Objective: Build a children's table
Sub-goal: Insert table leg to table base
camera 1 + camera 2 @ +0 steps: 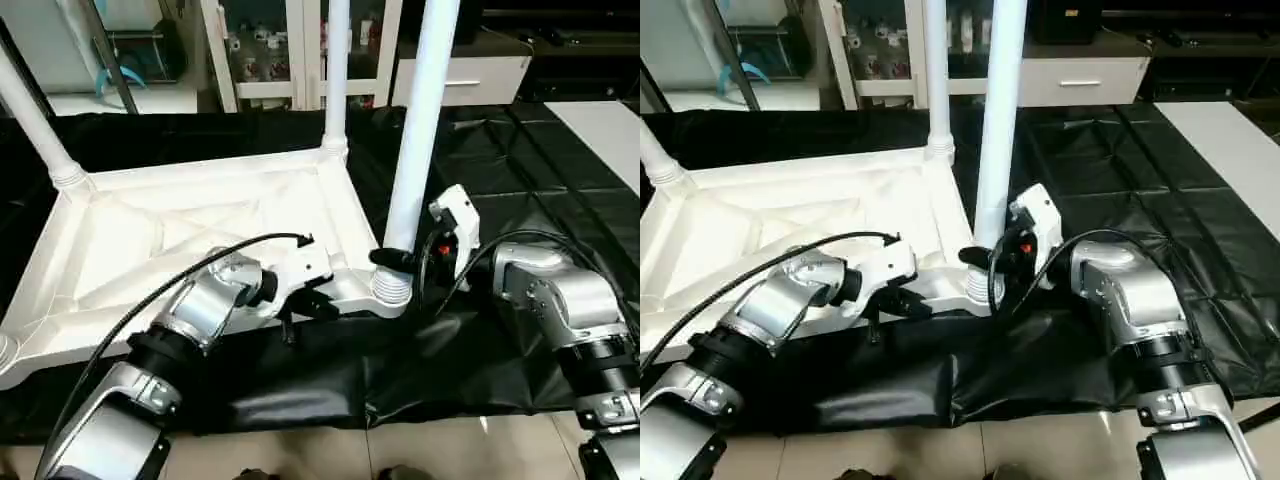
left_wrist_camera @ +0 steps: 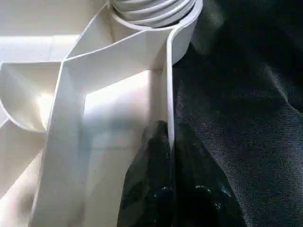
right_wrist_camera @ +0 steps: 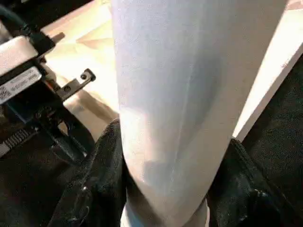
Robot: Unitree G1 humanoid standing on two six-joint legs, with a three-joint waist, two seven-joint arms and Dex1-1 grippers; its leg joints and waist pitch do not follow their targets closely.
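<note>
Tabletop (image 1: 150,240) upside down on the black bench (image 1: 520,180), left gripper (image 2: 169,142) pinching its near rim to brace it, right gripper (image 3: 165,189) clamped round the leg (image 1: 415,150) just above its corner socket (image 1: 392,290) — keep that leg plumb, twisting it home.
</note>
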